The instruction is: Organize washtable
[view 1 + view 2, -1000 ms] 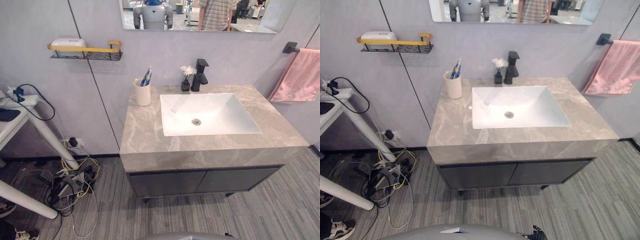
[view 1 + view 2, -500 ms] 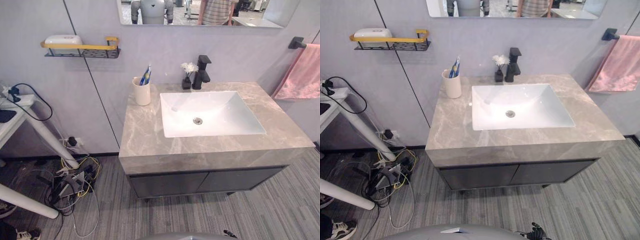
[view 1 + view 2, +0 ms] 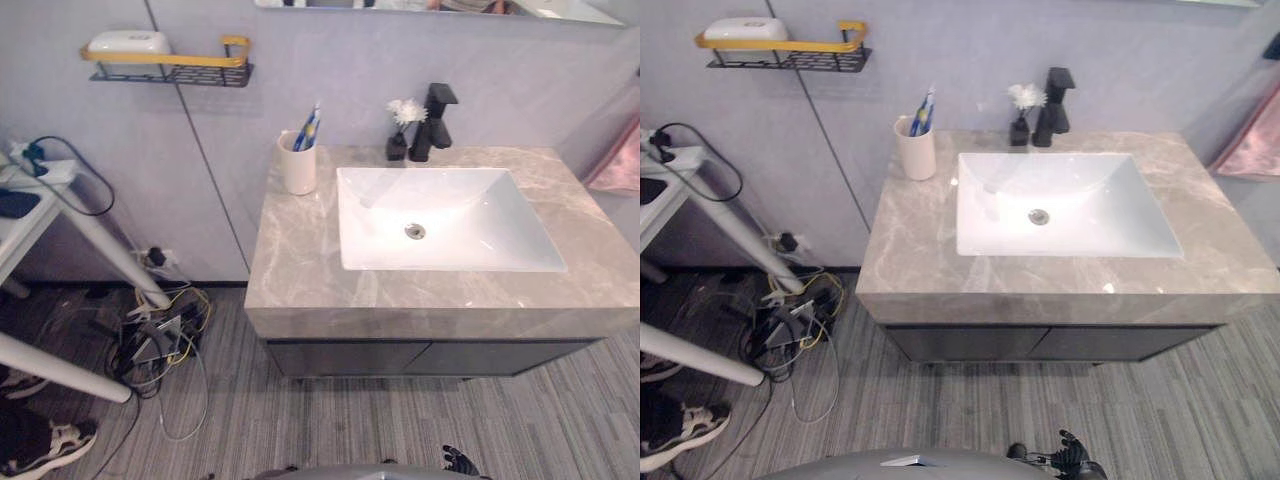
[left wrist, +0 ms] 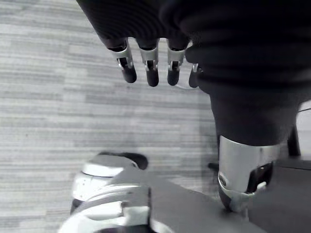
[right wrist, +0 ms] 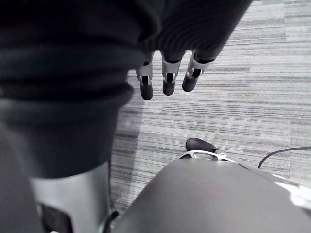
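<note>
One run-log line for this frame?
left hand: open, empty | right hand: open, empty | cup: upright, left of sink, holds toothbrushes | vase: beside faucet

One sink (image 3: 440,215) sat in one tabletop (image 3: 300,265). Behind the sink stood one black faucet (image 3: 433,120) and one flower vase (image 3: 397,146). Left of the sink stood one cup (image 3: 298,165) of toothbrushes (image 3: 309,128), too bunched to count. Farther left hung one wall shelf (image 3: 170,68) with one white box (image 3: 128,42).

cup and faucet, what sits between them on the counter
A small dark vase of white flowers, right beside the faucet; otherwise bare counter, per the left eye view.
</note>
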